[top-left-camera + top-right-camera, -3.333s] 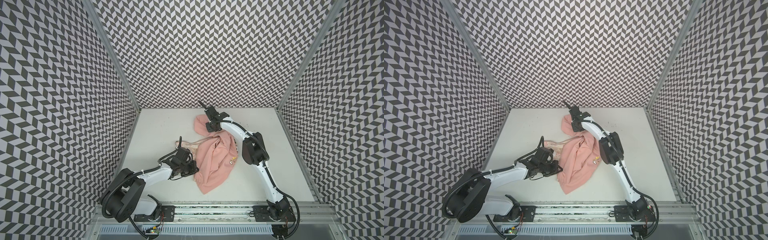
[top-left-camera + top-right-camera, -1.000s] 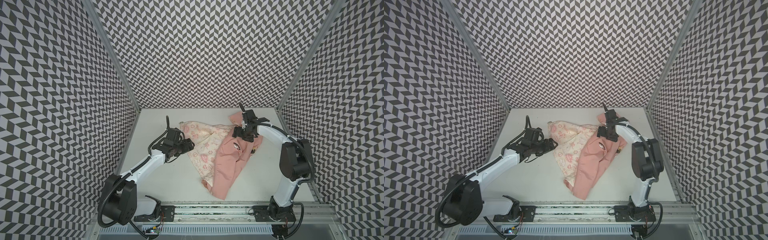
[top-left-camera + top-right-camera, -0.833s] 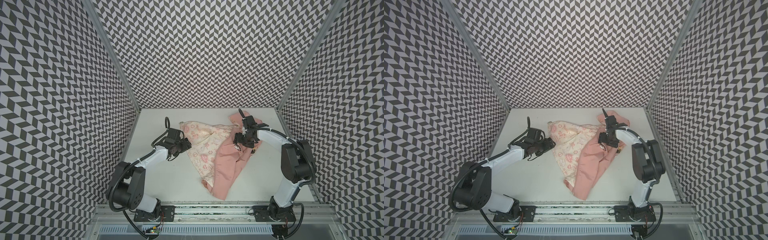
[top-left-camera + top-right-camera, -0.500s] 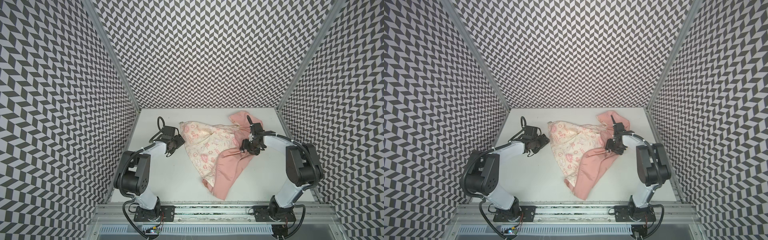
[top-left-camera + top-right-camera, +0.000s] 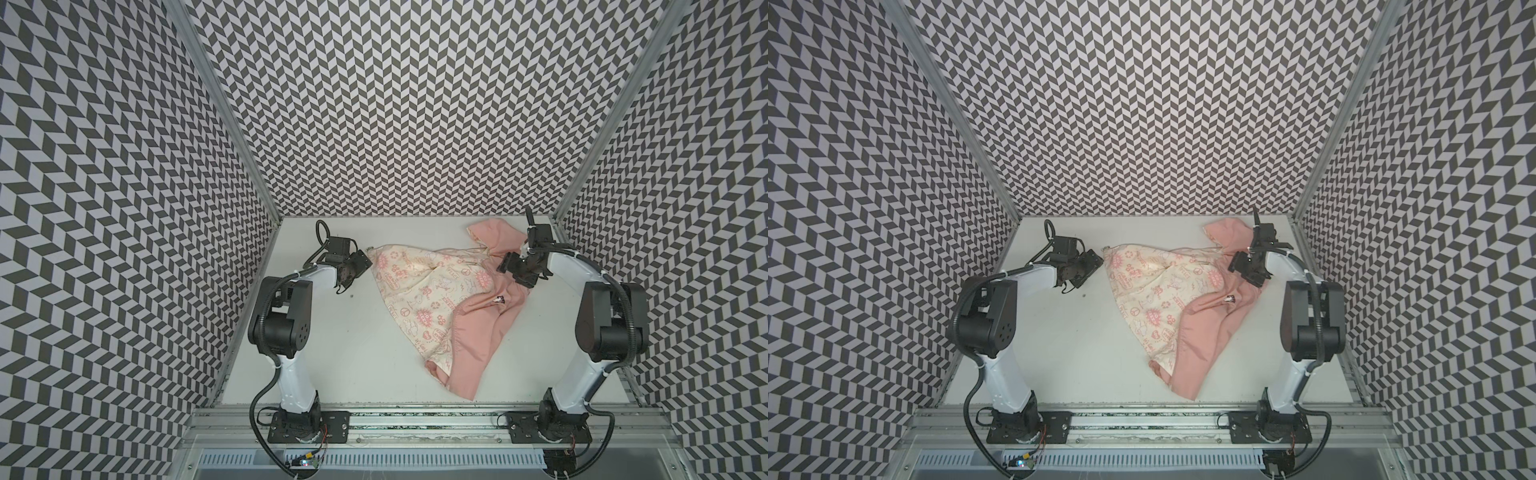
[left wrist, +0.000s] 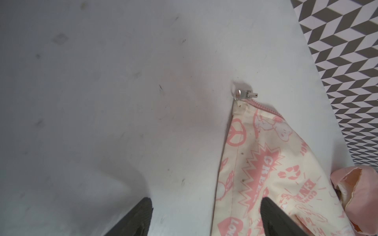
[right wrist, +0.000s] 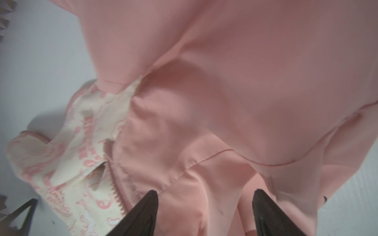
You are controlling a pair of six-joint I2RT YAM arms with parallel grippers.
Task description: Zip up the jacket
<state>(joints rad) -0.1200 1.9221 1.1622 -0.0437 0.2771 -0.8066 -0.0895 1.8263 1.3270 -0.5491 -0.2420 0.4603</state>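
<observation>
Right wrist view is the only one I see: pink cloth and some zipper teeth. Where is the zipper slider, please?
Observer: The slider lies on the table, at a corner of the cream lining. The left wrist view shows it.
Operator: Is the left gripper holding that corner?
Observer: No. The left gripper is open and holds nothing. The slider lies ahead of its fingers.
Operator: How does the jacket lie?
Observer: In both top views the jacket lies spread open, with much of the lining facing up.
</observation>
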